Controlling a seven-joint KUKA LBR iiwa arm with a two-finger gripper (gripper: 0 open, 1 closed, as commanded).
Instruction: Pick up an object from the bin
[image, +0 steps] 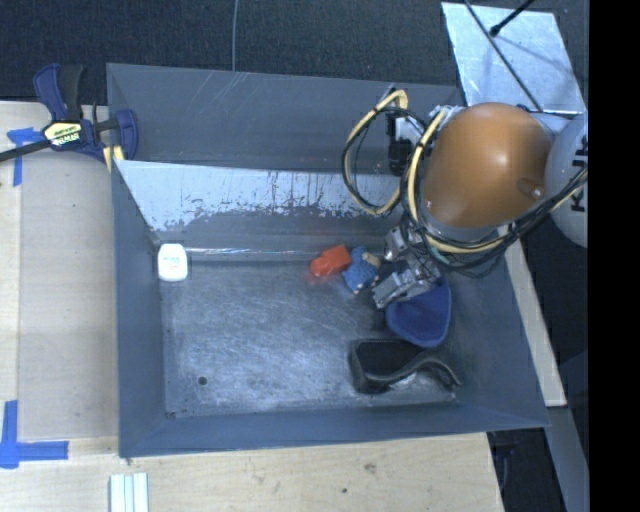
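Camera view from above: we see the grey metal bin, with the arm's orange cover at 2 o'clock. A black curved object lies at 5 o'clock, and a dark blue rounded pouch sits just above it. The gripper is low at 3 o'clock, between that pouch and a small blue piece – wide or narrow, we cannot tell. An orange piece lies beside the blue one, and a white block sits at 10 o'clock.
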